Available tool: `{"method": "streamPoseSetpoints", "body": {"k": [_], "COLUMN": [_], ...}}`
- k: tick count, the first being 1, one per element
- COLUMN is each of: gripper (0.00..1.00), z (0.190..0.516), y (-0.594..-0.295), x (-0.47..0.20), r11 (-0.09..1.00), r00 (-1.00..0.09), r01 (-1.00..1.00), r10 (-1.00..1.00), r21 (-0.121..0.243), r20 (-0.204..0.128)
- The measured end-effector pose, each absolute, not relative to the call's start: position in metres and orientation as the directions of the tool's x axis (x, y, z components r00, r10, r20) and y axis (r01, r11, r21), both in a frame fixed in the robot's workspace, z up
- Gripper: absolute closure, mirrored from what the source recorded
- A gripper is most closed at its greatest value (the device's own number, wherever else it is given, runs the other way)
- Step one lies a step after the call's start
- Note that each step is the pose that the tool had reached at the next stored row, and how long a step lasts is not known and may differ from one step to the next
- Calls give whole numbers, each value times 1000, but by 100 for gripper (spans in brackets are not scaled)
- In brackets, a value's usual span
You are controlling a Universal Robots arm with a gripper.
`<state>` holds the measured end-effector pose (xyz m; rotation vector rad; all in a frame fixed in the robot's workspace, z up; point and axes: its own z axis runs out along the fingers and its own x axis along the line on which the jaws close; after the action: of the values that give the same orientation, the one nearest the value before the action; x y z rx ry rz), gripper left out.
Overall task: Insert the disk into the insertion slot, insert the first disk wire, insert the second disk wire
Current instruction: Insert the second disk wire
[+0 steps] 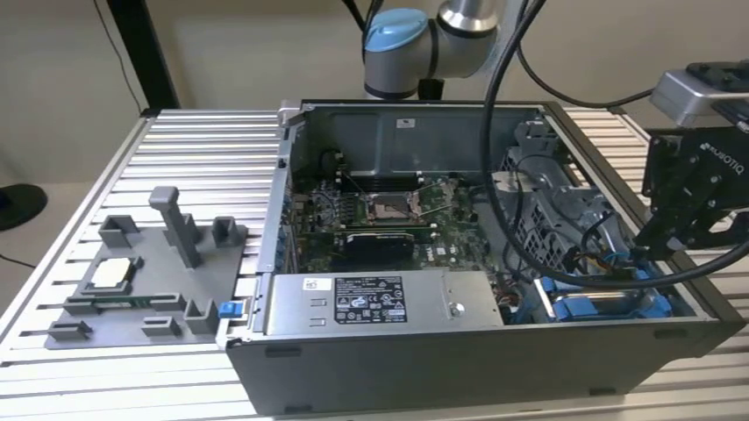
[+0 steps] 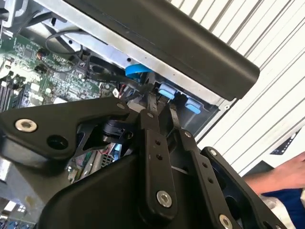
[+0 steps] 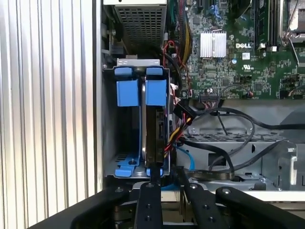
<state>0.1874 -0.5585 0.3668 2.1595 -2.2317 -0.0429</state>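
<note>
The disk (image 3: 155, 136) stands edge-on inside the insertion slot (image 3: 127, 93), between its bright blue rails, at the case corner on the exterior view's right (image 1: 597, 307). My gripper (image 3: 167, 174) hovers right at the slot's mouth. Its jaws are open by a narrow gap with nothing between them, and one finger (image 3: 152, 179) lines up with the disk's end. In the second wrist view the gripper (image 2: 162, 102) points at two blue tabs (image 2: 167, 90). A black plug with coloured wires (image 3: 181, 114) hangs beside the disk; I cannot tell whether any disk wire is plugged in.
The open computer case (image 1: 468, 368) lies on a ridged metal table (image 1: 199, 149). A grey box with a label (image 1: 374, 303), the motherboard (image 1: 387, 210) and a perforated cage (image 3: 140, 24) sit inside. A grey fixture (image 1: 153, 272) stands on the exterior view's left. A person's hand (image 2: 286, 176) is nearby.
</note>
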Motion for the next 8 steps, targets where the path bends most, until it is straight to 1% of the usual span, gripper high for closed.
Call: {"method": "streamPoseSetpoints", "body": {"k": [4, 8], "gripper": [0, 0], "z": [366, 364], "y": [-555, -554], "x": [194, 196], "r11": [33, 33], "r00": [-33, -33], "r01": [-998, -998], "r10": [-999, -999], "r21": [48, 61], "r20": [7, 7]}}
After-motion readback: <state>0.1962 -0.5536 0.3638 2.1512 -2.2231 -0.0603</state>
